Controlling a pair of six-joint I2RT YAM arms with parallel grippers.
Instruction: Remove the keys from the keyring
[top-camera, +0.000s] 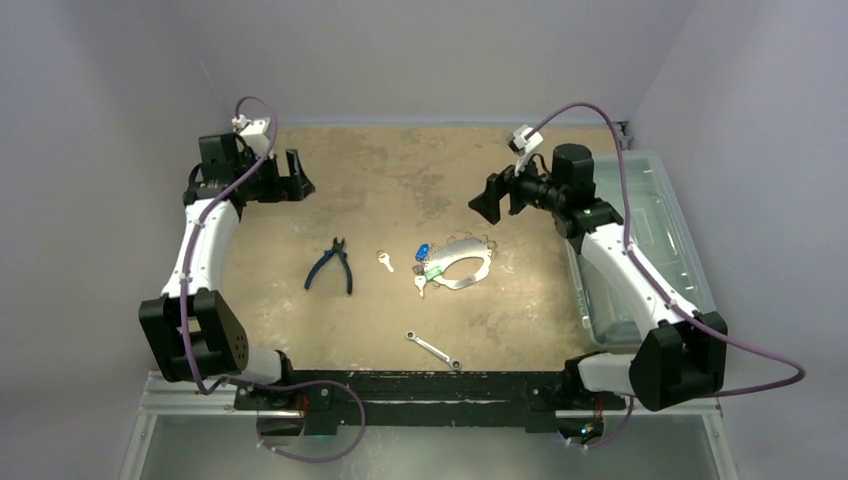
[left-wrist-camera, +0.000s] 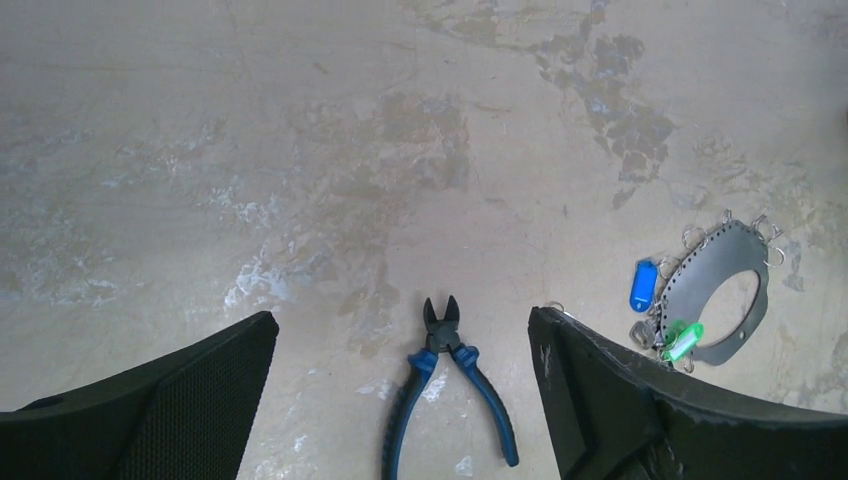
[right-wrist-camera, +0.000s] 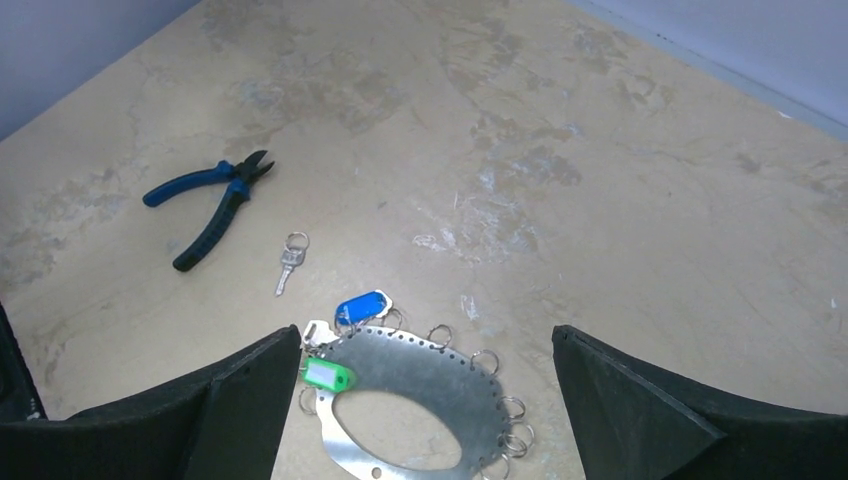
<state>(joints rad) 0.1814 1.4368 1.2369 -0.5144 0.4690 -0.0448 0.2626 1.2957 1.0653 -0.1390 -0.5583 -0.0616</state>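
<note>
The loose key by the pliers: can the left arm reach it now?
Probably yes: the key lies alone, apart from the pliers and the keyring, with nothing over it.

— On the left half of the counter (top-camera: 400, 170)?
— Blue-handled pliers (top-camera: 330, 266), flat, handles spread toward the near edge, nose toward the far wall.
— Nearer the front?
— Small silver wrench (top-camera: 433, 350), lying on a slant, well apart from the pliers.
— Off to the right?
— Clear plastic bin (top-camera: 670, 230), hugging the counter's right edge.
— And the counter itself?
— Tan, blotched with darker and paler stains. Pale lilac walls (top-camera: 420, 60) on three sides.
</note>
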